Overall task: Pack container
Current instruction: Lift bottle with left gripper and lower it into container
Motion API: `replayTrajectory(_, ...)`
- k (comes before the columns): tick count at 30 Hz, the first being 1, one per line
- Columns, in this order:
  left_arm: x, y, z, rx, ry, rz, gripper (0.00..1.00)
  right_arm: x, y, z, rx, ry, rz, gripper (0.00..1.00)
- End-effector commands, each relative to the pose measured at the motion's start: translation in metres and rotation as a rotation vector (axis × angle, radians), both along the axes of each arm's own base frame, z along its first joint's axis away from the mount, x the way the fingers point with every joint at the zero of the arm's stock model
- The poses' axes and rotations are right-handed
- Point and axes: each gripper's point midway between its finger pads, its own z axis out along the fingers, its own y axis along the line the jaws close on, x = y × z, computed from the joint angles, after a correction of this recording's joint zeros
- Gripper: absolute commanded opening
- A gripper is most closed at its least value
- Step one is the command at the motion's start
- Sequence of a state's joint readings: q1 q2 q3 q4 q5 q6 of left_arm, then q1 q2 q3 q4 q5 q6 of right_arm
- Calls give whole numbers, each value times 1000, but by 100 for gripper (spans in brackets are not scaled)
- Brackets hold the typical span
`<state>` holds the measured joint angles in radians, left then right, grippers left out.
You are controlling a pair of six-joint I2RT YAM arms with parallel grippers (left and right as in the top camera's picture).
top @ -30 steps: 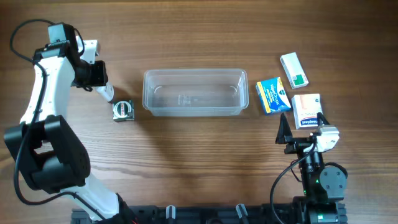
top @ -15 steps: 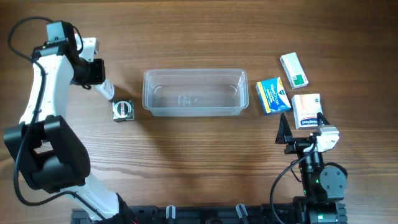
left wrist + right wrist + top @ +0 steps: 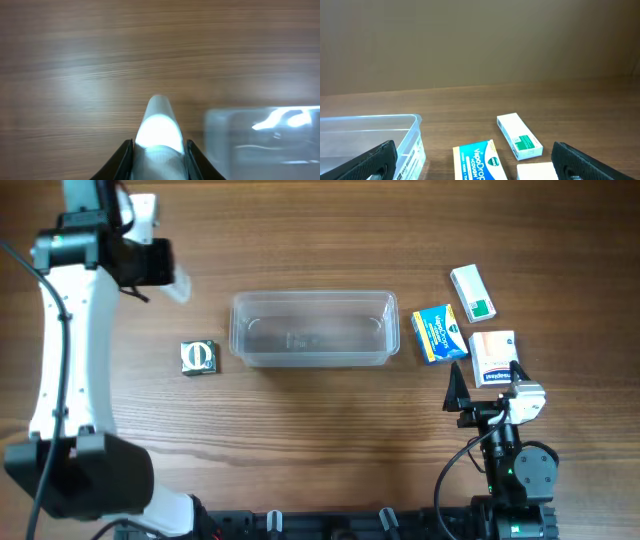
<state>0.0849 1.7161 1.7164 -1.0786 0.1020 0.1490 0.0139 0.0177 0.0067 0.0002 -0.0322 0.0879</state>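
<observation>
The clear plastic container (image 3: 313, 295) sits empty mid-table. My left gripper (image 3: 160, 272) is shut on a white bottle (image 3: 180, 284), held in the air left of the container's far-left corner. In the left wrist view the bottle (image 3: 159, 127) sits between the jaws (image 3: 159, 150), with the container (image 3: 265, 135) to the right. My right gripper (image 3: 486, 392) is open and empty near the front right. In the right wrist view its jaws (image 3: 479, 167) are wide apart, with the container (image 3: 370, 135) at the left.
A small green and silver box (image 3: 199, 356) lies left of the container. To the container's right lie a blue box (image 3: 436, 333), a white and green box (image 3: 473, 292) and a white box (image 3: 492, 356). They also show in the right wrist view: blue (image 3: 477, 157), white-green (image 3: 519, 136).
My left arm has risen and moved toward the far side, carrying the white bottle away from the small green box. The right arm has not moved.
</observation>
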Motion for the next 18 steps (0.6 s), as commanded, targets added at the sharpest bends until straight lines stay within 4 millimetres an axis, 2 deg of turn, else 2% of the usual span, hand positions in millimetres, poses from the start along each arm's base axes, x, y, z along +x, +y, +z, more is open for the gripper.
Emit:
replayTrajectory(1,-11,-42,46,-55,-106,-18,22,0,-3,1,-7,-8,-13,100)
replayTrajectory(3,-17,-60,58,-80,-129,-28,22,0,-3,1,-7,-8,-13,100)
replayTrajectory(6,-26,-81,61,-113,-119,-36,22,0,-3,1,-8,-8,-13,100)
replayTrajectory(11,-41,-104,36,-117,2,-68,19,0,-3,1,-8,-8,-13,100)
replayTrajectory(18,-38,-122,17,-117,56,-91,17,0,-3,1,-7,-8,-13,100)
